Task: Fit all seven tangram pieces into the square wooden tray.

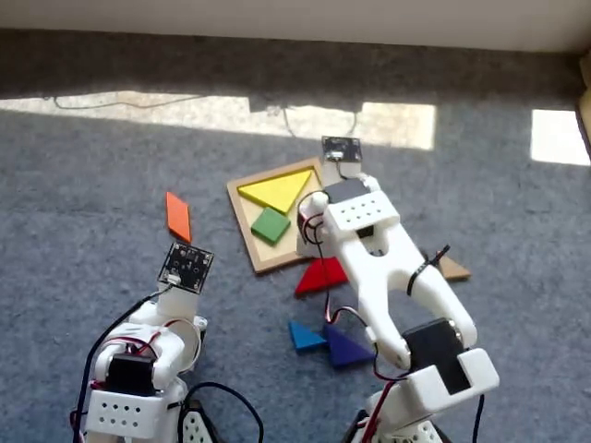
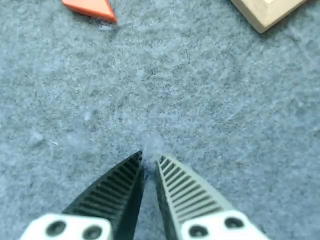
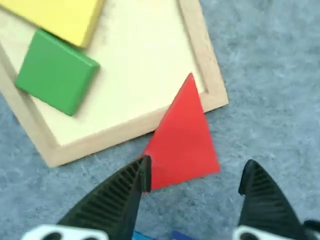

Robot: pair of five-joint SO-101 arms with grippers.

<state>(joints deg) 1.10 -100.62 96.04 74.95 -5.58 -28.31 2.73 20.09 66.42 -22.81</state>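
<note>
The square wooden tray [image 1: 247,231] lies mid-carpet and holds a yellow triangle [image 1: 277,187] and a green square [image 1: 271,224]. The same tray [image 3: 130,65], green square [image 3: 55,72] and yellow triangle [image 3: 60,17] appear in the right wrist view. A red triangle [image 3: 182,135] rests on the carpet with one tip over the tray's rim. My right gripper [image 3: 197,170] is open just above it, one finger on each side of its wide end. Over bare carpet my left gripper [image 2: 150,161] is shut on nothing, near an orange parallelogram [image 1: 178,217].
A blue triangle [image 1: 305,335] and a dark blue triangle [image 1: 346,349] lie beside the right arm [image 1: 388,268]. A tan triangle [image 1: 452,268] sits on that arm's far side. The left arm [image 1: 152,355] stands at the lower left. Thin shadows run across the carpet's sunlit strip.
</note>
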